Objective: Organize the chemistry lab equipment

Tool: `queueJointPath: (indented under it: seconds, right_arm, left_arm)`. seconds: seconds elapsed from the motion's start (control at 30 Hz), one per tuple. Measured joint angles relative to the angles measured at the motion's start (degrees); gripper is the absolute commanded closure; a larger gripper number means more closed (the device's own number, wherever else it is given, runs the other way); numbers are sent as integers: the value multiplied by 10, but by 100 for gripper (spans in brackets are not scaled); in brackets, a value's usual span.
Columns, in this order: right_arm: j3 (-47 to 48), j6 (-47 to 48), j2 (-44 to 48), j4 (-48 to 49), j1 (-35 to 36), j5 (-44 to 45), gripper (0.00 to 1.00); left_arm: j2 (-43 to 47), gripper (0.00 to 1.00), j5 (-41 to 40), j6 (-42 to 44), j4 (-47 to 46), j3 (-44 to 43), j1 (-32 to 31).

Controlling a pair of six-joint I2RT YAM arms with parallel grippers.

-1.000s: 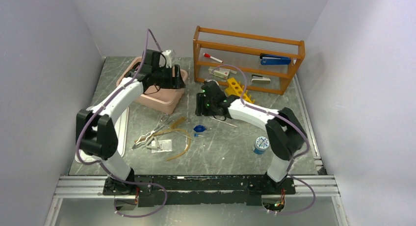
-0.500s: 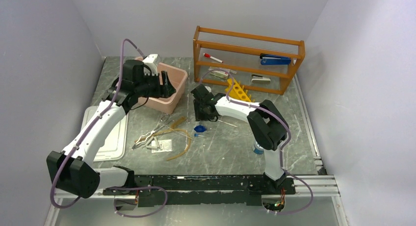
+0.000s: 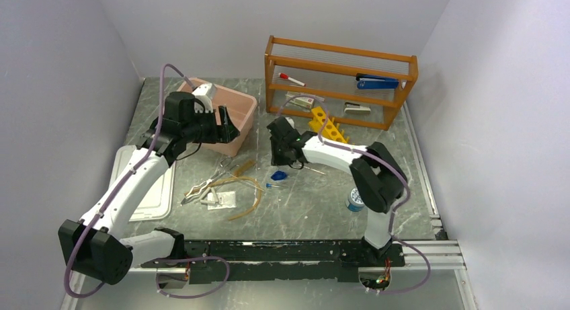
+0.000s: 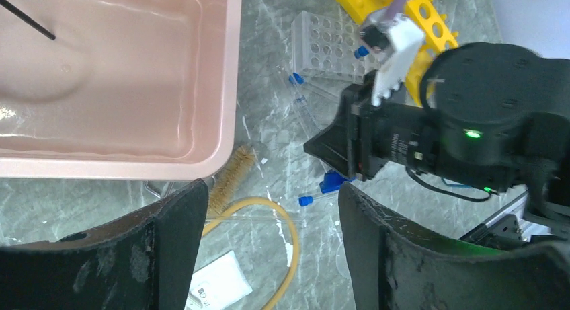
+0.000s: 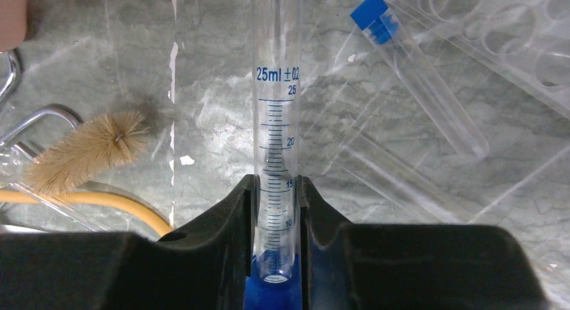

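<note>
My right gripper is shut on a clear 25 ml graduated cylinder with a blue base, low over the table; from above it shows at mid-table. My left gripper is open and empty, above the near right corner of the pink bin, and shows from above. Tan rubber tubing, silvery tongs and a bristle brush lie on the table. Blue-capped tubes lie by the cylinder. A thin black rod lies in the bin.
An orange shelf rack at the back holds a red-capped marker and a blue stapler. A yellow tube rack and a clear tube rack lie before it. A white tray lies left, a small jar right.
My left gripper has pulled back from over the bin to its near right corner. My right gripper has moved nearer, onto the blue-based cylinder, which shifted slightly right.
</note>
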State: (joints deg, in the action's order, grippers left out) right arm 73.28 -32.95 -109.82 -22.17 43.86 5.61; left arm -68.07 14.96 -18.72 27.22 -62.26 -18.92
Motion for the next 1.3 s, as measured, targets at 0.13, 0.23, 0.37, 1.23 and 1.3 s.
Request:
queueJointPath:
  seconds: [0.13,0.23,0.37,1.23,1.3]
  right_arm:
    - [-47,9,86,43,0,-8,85]
    - [-71,18,154,96,0,-22,85]
    - [-114,28,237,178,0,-71,84]
    - [-135,28,282,391,-1,-303,79]
    - [-135,29,279,392,-1,-302,71]
  left_arm:
    - [13,22,1,-22,-2,1,0]
    - [20,23,17,-42,-14,1,0]
    - [25,26,67,-65,-56,8,0]
    - [49,91,212,-270,-379,133,-3]
    - [49,95,211,-269,-373,131,-3]
